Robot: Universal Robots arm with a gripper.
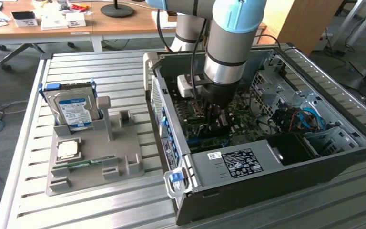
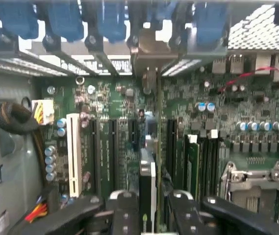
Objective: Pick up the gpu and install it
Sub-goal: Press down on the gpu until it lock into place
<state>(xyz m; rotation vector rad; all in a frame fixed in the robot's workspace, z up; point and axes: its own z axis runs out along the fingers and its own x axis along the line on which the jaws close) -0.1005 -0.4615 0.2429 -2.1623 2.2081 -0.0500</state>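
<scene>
1. Gripper (image 2: 148, 208) pinches the gpu (image 2: 147, 181) edge-on between its two black fingers (image 2: 123, 213); seen from the wrist, the card stands upright over the motherboard (image 2: 110, 103), in line with a slot, its metal bracket reaching toward the rear openings of the case.
2. At the exterior view's left, the grey holder (image 1: 87, 152) on the table (image 1: 81, 67) carries the hard drive (image 1: 74, 110), a square chip (image 1: 67, 150) and a green memory stick (image 1: 84, 164). Its other cradles stand bare, so the pick-up looks done.
3. In the middle, the arm (image 1: 230, 43) reaches down into the open case (image 1: 278, 162), and the gripper sits low over the board with the card between its fingers.
4. At the exterior view's right lie the drive cage and blue cables (image 1: 310, 119), well apart from the gripper.
5. My judgement: the task is well along, with the card lifted, carried in and lined up. Whether its edge has entered the slot I cannot tell; seating it fully and letting go appear not yet done.
</scene>
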